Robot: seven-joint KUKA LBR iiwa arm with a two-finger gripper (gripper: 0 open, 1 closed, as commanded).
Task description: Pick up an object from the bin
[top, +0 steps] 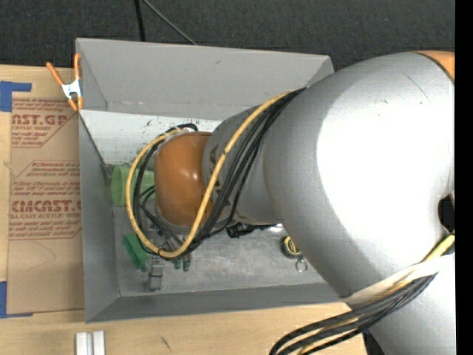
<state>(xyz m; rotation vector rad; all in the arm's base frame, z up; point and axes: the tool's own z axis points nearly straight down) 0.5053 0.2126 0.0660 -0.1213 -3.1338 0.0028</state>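
Jaws: can't tell, spread or pressed; my orange wrist cover (177,180) hides them. My gripper (157,266) sits in the left half of the bin (100,235), green pieces (135,248) just beside.

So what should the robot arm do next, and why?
Probably a small lift straight up. The arm is deep at the left end of the bin, and its orange cover hides what is under it. Green pieces poke out beside it by the left wall, so I cannot tell whether anything is caught. Rising a little would show that.
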